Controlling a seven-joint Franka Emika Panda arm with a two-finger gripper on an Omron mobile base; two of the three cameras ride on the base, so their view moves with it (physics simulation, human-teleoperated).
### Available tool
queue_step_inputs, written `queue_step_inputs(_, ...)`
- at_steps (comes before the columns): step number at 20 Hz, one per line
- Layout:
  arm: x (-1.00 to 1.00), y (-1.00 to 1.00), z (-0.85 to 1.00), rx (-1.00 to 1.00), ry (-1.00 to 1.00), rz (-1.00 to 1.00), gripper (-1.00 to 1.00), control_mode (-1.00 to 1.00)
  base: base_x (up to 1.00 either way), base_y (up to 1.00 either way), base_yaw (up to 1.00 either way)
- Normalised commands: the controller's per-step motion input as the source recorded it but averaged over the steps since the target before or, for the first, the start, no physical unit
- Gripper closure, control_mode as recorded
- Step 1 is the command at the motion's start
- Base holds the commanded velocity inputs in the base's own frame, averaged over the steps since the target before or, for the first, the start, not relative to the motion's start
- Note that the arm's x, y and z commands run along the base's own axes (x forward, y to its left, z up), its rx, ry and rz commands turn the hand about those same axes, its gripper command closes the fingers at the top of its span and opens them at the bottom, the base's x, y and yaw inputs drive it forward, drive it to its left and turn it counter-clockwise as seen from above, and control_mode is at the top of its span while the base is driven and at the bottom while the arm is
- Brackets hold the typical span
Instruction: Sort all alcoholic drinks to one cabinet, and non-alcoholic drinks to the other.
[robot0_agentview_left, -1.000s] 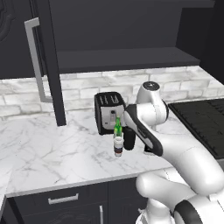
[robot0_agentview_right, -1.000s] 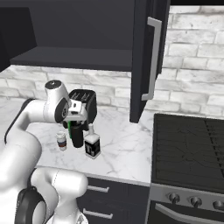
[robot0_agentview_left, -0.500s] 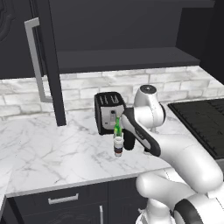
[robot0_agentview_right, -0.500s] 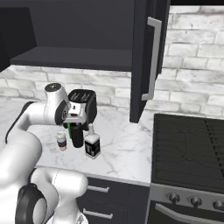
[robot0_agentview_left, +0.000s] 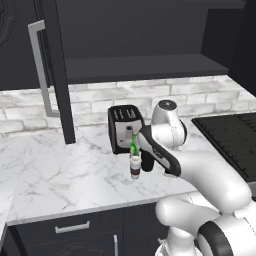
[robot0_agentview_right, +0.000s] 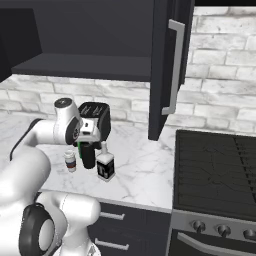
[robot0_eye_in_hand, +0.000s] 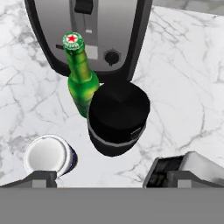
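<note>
In the hand view my open gripper (robot0_eye_in_hand: 106, 176) hangs above a cluster of drinks on the marble counter, nothing between its fingers. The black flask (robot0_eye_in_hand: 118, 118) stands right under it. The green beer bottle (robot0_eye_in_hand: 81, 74) is just behind the flask, and the white-lidded coffee cup (robot0_eye_in_hand: 47, 155) is by the left fingertip (robot0_eye_in_hand: 41, 178). From the right base view, the cup (robot0_agentview_right: 70, 161), the flask (robot0_agentview_right: 89, 156) and the squat pale bottle (robot0_agentview_right: 105, 166) with a black label stand in a row. The green bottle (robot0_agentview_left: 133, 146) and the cup (robot0_agentview_left: 135, 168) show beside my hand. The dark wall cabinet (robot0_agentview_left: 140, 67) above is open.
A black-and-silver toaster (robot0_agentview_left: 125, 127) stands right behind the drinks, close to my hand. A cabinet door (robot0_agentview_left: 50, 75) hangs open on the left and another door (robot0_agentview_right: 167, 65) on the right. A black stove (robot0_agentview_right: 215, 165) borders the counter on the right.
My arm has sunk a little toward the drinks. The gripper stays open and the drinks have not moved.
</note>
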Motion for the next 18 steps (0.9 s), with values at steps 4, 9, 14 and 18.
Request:
queue_step_inputs(4,0.16,0.01,-0.12,0.0,0.0,0.0,-1.0,-1.0,0.0,0.0,0.0)
queue_step_inputs(9,0.16,0.0,-0.1,0.0,0.0,0.0,-1.0,-1.0,0.0,0.0,0.0)
queue_step_inputs(14,0.16,0.0,-0.1,0.0,0.0,0.0,-1.0,-1.0,0.0,0.0,0.0)
queue_step_inputs(18,0.14,0.0,-0.1,0.0,0.0,0.0,-1.0,-1.0,0.0,0.0,0.0)
